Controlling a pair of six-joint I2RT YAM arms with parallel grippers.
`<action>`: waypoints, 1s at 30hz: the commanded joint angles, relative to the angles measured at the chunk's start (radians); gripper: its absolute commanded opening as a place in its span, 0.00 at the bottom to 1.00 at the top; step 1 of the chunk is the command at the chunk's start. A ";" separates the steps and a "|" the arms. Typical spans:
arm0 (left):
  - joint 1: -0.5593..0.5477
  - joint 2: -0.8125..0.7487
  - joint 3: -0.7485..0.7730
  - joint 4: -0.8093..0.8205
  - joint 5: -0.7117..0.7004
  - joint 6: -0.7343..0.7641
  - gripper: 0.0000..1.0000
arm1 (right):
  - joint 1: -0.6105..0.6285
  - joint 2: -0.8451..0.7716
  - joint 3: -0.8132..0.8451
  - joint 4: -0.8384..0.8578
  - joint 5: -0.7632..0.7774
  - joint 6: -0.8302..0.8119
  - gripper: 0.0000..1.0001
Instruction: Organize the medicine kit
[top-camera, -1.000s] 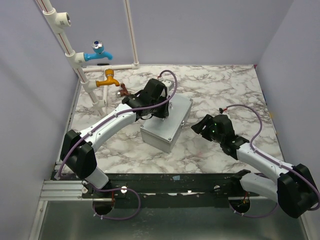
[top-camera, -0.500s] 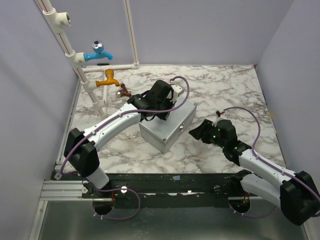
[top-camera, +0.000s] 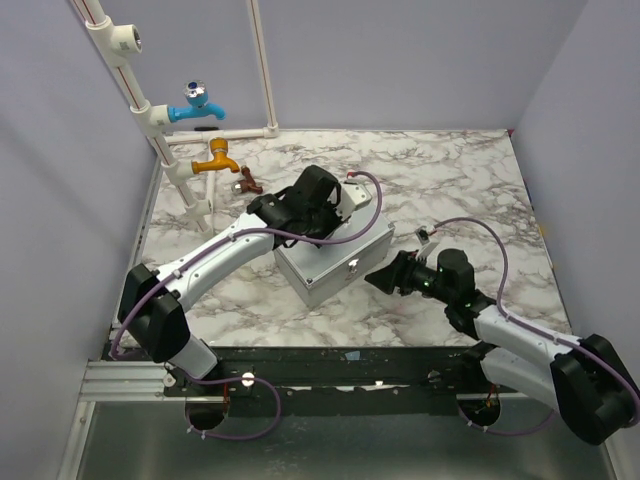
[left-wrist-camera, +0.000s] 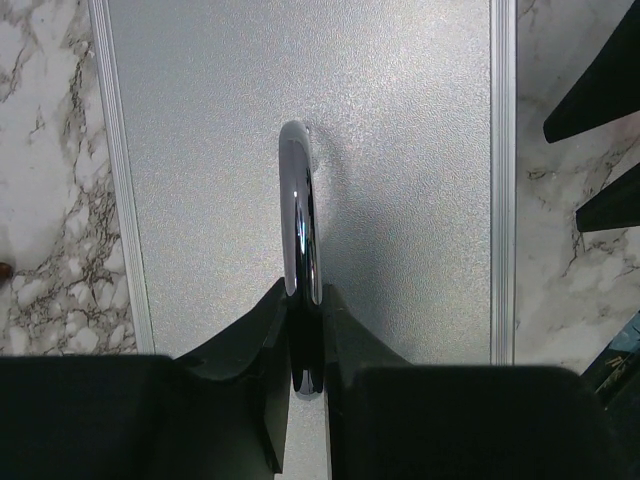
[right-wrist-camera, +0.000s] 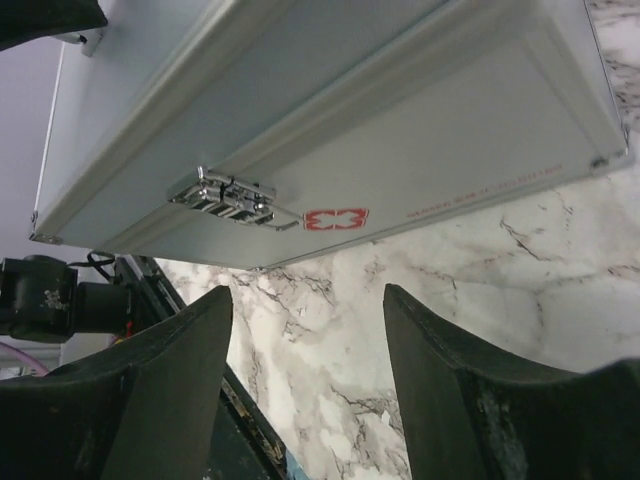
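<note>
Top view: the grey metal rectangular medicine kit (top-camera: 330, 258) is found mid-way across the white marble tabletop (top-camera: 470, 180). Its lid is shut, its long axis runs from near-left to far-right, and its latch face is turned near-right.

Left wrist view: the left gripper (left-wrist-camera: 303, 290) is clenched on the curved chrome handle (left-wrist-camera: 299, 200) atop the pebbled lid.

Right wrist view: the right gripper (right-wrist-camera: 308, 330) is spread, with nothing grasped. The silver front latch (right-wrist-camera: 232, 198) is seen closely, and the red cross mark (right-wrist-camera: 336, 218) is visible only here.

Grey metal medicine kit (top-camera: 332, 268) sits closed, latch fastened.

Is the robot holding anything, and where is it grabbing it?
The left gripper is shut on the silver handle atop the medicine kit. The right gripper is open and holds nothing.
</note>
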 joint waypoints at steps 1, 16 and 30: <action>-0.008 -0.035 -0.020 -0.049 0.079 0.087 0.00 | 0.001 0.046 -0.024 0.194 -0.070 -0.072 0.67; -0.011 -0.059 -0.019 -0.038 0.026 0.075 0.34 | 0.051 0.396 -0.090 0.847 -0.151 -0.111 1.00; -0.017 -0.252 -0.104 0.132 -0.069 -0.111 0.99 | 0.056 0.483 -0.021 0.871 -0.207 -0.125 1.00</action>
